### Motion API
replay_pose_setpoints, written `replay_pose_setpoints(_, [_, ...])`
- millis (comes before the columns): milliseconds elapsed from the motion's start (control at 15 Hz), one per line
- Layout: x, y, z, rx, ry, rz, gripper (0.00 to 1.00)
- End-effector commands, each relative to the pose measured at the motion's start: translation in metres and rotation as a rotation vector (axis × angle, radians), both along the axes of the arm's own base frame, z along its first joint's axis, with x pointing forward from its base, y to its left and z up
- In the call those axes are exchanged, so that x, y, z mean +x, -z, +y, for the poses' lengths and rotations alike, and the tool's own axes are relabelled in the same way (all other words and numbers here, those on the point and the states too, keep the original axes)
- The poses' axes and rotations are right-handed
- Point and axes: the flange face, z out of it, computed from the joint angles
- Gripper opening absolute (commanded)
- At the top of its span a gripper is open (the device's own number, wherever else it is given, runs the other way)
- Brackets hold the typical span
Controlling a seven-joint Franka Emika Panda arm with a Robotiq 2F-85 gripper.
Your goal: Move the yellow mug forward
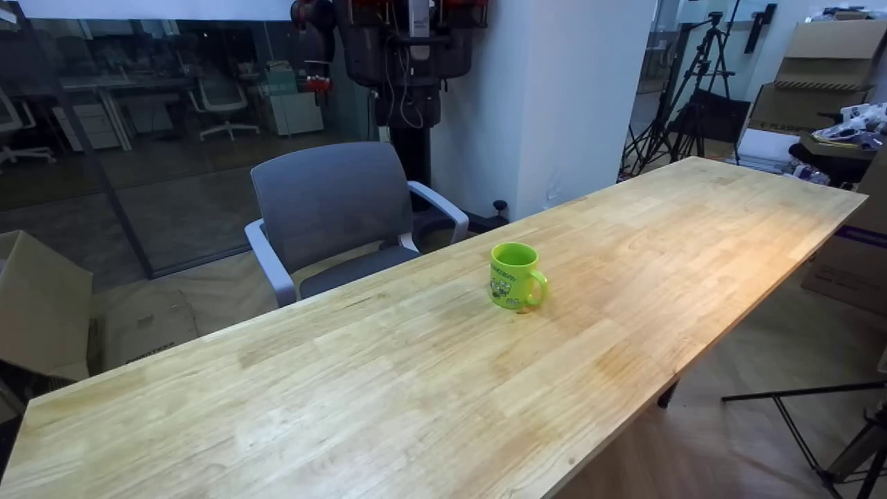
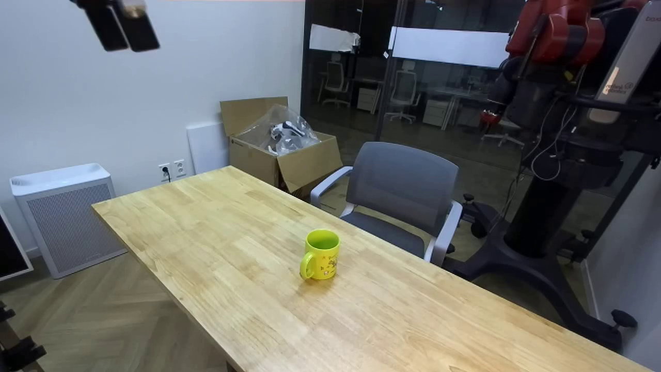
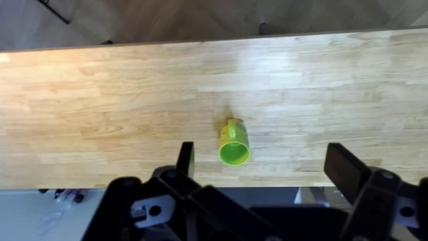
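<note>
Your hand (image 3: pixel 262 150) has its fingers (image 3: pixel 346 170) spread wide and nothing in its grip, hanging well above the yellow mug (image 3: pixel 234 143), which stands upright on the bench (image 3: pixel 127 83). The mug looks closer to the finger on the warm-lit short edge's side, so I'd nudge that way to recentre, then drop straight down. Handle (image 3: pixel 232 129) points to the long edge opposite the chair (image 2: pixel 403 186), and your fingers line up along the long edges, so imo you should get just the sides and miss it. Squeeze gently, the mug looks glossy and could slip. It sits nearer the long edge by the chair and well in from the short ones. Can't tell which edge counts as forward, so sort that first
</note>
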Motion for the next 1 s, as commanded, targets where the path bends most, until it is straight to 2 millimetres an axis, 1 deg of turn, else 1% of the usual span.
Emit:
replay_pose_setpoints(0, [0.048, 0.035, -0.026, -0.107, -0.042, 0.032, 1.00])
replay_pose_setpoints(200, [0.073, 0.058, -0.029, -0.161, -0.084, 0.031, 1.00])
replay_pose_setpoints(267, [0.075, 0.059, -0.031, -0.180, -0.080, 0.017, 1.00])
replay_pose_setpoints(333, [0.065, 0.062, -0.029, -0.147, -0.077, 0.030, 1.00])
replay_pose_setpoints(400, [0.070, 0.067, -0.029, -0.157, -0.085, 0.031, 1.00])
replay_pose_setpoints(533, [0.073, 0.069, -0.030, -0.161, -0.088, 0.032, 1.00])
replay_pose_setpoints(600, [0.071, 0.067, -0.029, -0.143, -0.155, 0.035, 1.00])
replay_pose_setpoints(667, [0.074, 0.069, -0.031, -0.123, -0.225, 0.031, 1.00])
replay_pose_setpoints(800, [0.088, 0.075, -0.045, -0.127, -0.347, 0.036, 1.00])
replay_pose_setpoints(933, [0.104, 0.086, -0.068, -0.153, -0.462, 0.066, 1.00])
